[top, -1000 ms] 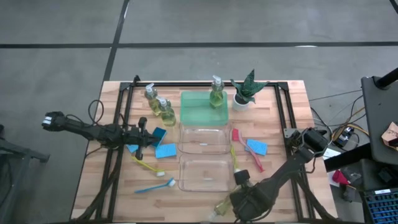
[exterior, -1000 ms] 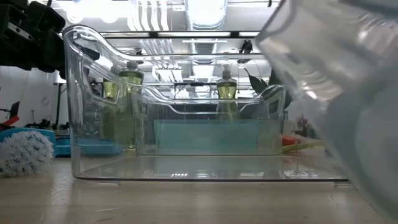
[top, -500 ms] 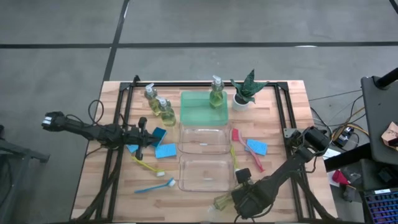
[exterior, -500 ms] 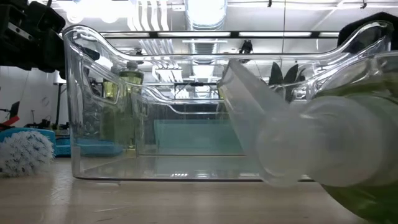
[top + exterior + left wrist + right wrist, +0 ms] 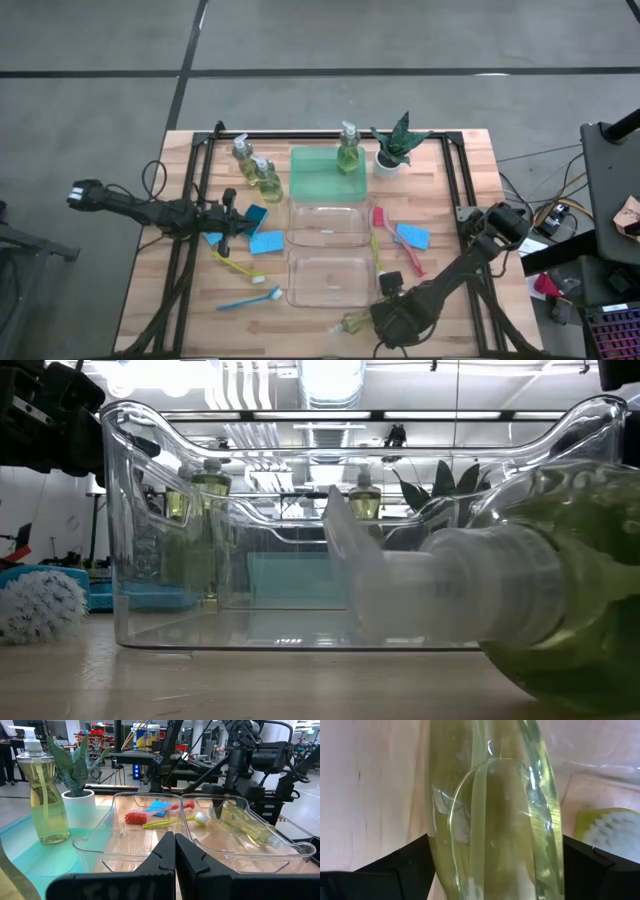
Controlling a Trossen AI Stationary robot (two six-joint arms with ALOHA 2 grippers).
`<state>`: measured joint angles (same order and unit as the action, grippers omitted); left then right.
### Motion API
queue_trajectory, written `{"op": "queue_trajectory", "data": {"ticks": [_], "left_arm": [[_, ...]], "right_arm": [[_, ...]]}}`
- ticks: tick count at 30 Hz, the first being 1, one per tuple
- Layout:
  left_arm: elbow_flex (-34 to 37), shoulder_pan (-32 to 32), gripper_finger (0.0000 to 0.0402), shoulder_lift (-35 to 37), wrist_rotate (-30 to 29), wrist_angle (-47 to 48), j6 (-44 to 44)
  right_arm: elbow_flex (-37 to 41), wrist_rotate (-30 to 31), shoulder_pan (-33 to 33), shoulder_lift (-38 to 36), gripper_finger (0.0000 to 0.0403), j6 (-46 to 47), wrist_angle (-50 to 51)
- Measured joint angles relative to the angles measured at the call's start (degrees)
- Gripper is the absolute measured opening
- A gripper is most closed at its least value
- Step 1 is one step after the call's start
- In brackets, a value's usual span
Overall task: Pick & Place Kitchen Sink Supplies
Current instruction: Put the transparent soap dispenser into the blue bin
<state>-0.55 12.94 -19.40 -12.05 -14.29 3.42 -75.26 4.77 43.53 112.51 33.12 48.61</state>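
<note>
Early stage: both clear bins (image 5: 327,252) look empty. Right gripper (image 5: 385,318) grasps one pump bottle (image 5: 357,322) near the surface's front edge, by the near bin. Left gripper (image 5: 232,224) clenched, idle near the sponges (image 5: 262,238). Three bottles, brushes, sponges not yet placed.

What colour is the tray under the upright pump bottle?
Translucent green tray; high view shows it best.

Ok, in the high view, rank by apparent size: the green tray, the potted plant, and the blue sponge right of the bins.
1. Translucent green rectangular tray, clearly the largest.
2. Small potted green plant in its white pot.
3. Flat blue rectangular sponge, the smallest.
The overhead camera sees all three from similar range, so the order holds.
</note>
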Motion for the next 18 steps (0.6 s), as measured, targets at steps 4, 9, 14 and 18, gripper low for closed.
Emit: {"op": "queue_trajectory", "data": {"ticks": [4, 9, 14, 18], "left_arm": [[0.0, 0.0, 0.0, 0.0, 0.0, 0.0, 0.0], [0.0, 0.0, 0.0, 0.0, 0.0, 0.0, 0.0], [0.0, 0.0, 0.0, 0.0, 0.0, 0.0, 0.0], [0.0, 0.0, 0.0, 0.0, 0.0, 0.0, 0.0]], "right_arm": [[-0.8, -0.4, 0.1, 0.2, 0.031, 0.6, 0.1], [-2.1, -1.0, 0.1, 0.3, 0.0256, 0.3, 0.0], [-2.6, -1.0, 0.1, 0.0, 0.0236, 0.2, 0.5], [-3.7, -1.0, 0.1, -0.3, 0.0249, 0.8, 0.7]]}}
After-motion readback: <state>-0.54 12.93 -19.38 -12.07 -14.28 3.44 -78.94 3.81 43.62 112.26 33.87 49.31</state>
